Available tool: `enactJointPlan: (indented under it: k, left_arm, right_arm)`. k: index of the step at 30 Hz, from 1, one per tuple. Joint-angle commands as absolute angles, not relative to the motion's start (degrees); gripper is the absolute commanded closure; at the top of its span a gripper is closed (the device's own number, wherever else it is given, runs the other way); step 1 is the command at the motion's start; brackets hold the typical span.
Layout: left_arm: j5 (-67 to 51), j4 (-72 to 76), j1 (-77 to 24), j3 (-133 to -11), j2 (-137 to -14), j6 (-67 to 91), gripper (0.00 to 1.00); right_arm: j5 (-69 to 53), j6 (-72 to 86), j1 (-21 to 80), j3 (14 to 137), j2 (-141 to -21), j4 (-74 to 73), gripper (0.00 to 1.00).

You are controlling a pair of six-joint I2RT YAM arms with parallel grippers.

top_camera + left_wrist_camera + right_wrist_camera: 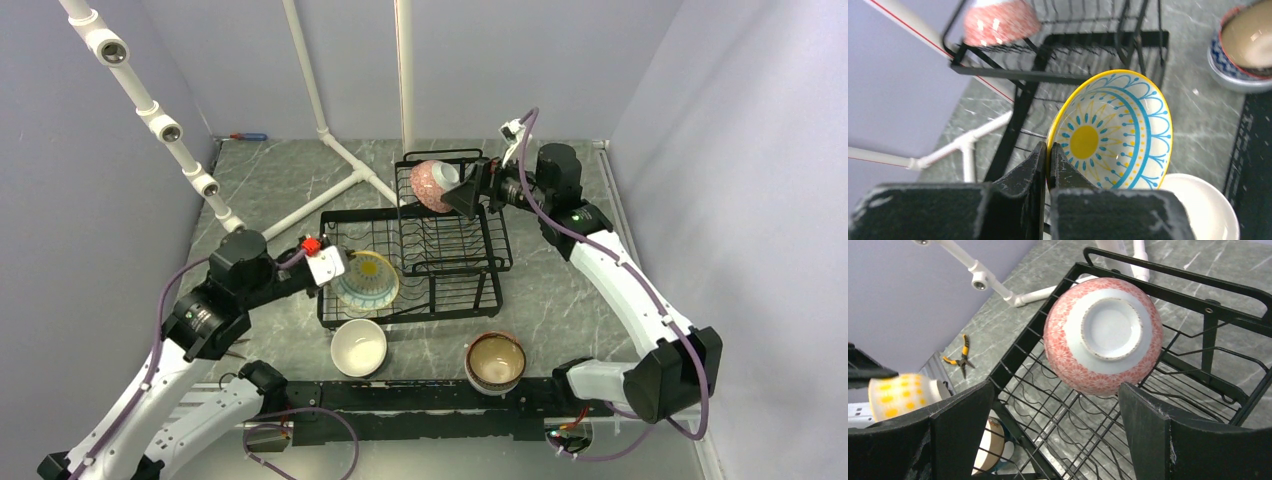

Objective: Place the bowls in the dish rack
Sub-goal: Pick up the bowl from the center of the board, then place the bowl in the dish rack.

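Pinching the rim of the yellow-and-blue ceramic bowl (1113, 130), likely slick and breakable, the left gripper (1048, 152) held it over the near-left corner of the black wire dish rack (420, 311); the right gripper (466, 190) gaped beside the far pink-patterned bowl (430, 187).

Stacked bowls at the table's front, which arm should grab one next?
Right. The right end effector is open and the stacked bowls sit on its side; the left end effector is shut on the yellow-and-blue bowl.
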State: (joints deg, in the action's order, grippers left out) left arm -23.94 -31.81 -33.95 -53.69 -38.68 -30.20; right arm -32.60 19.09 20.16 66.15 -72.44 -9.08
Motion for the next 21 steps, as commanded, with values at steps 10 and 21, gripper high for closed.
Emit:
enactJointPlan:
  k: [10, 21]
  left_arm:
    - [-15.09, -3.89, -34.01, -64.12, -49.87, -20.04, 0.97]
    - [-12.51, 4.67, -34.01, -69.63, -60.2, -15.09, 0.97]
  right_arm:
    - [-42.93, 20.88, 19.88, 63.55, -67.41, 2.37, 0.0]
    - [-44.84, 23.19, 19.89, 59.92, -62.22, 8.25, 0.0]
